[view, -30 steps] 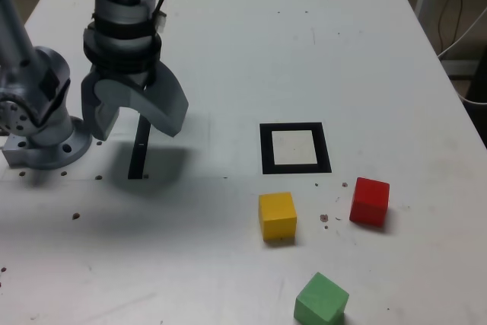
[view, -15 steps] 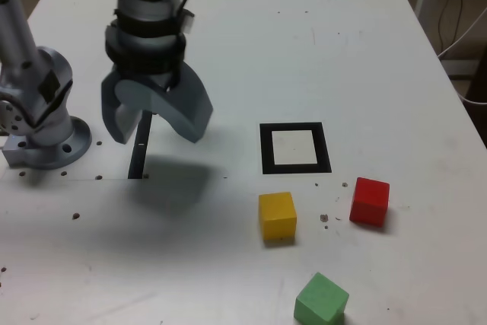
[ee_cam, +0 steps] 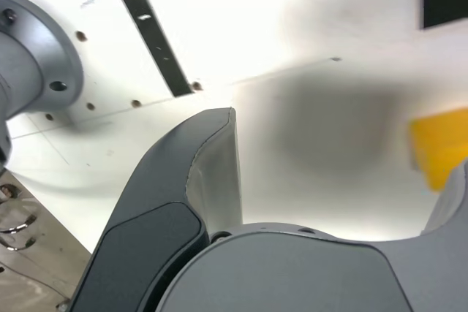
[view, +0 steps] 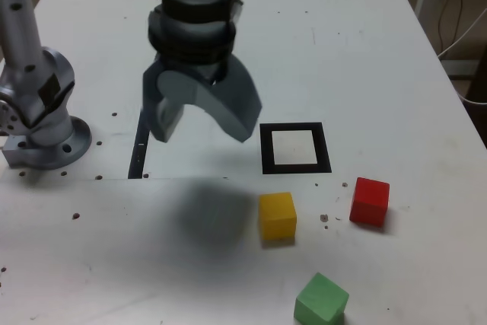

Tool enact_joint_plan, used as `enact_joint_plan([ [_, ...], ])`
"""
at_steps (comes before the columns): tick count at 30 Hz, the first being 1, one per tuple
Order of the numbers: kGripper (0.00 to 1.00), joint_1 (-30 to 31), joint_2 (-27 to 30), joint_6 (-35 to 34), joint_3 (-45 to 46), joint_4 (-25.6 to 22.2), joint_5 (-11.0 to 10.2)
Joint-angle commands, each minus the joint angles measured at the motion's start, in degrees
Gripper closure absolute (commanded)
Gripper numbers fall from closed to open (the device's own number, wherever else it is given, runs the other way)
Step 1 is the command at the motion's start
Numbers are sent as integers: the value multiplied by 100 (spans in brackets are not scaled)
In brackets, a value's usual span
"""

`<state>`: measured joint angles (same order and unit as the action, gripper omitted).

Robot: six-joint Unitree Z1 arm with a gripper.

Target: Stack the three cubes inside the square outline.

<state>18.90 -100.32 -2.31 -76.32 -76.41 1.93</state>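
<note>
Exterior view, left to right. Arm base (view: 47,138) on the desk (view: 91,264), then the black strip (view: 140,150). Claw (view: 204,133) in the air beyond it, fingers spread wide, nothing between them. Key relation: yellow block (view: 277,216) lies toward the exterior view's right of the claw and nearer that camera, below claw height; in the wrist view it sits just beside one finger, outside the gap. Square outline (view: 295,164) behind yellow, its centre bare. Green block (view: 321,300) nearest the camera, turned cornerwise; red block (view: 370,202) farthest right. Yellow seems the likeliest first pick.
</note>
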Motion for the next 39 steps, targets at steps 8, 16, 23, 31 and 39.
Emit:
enact_joint_plan([
  [8,1,129,-687,-23,-1168,-534,-18],
  [16,1,222,-1246,-20,-2007,-780,-31],
  [23,1,237,-1753,23,-2747,-1000,-49],
  [31,1,251,-2347,45,-3697,-1402,-116],
  [39,1,261,-2778,76,-4424,-1591,-87],
])
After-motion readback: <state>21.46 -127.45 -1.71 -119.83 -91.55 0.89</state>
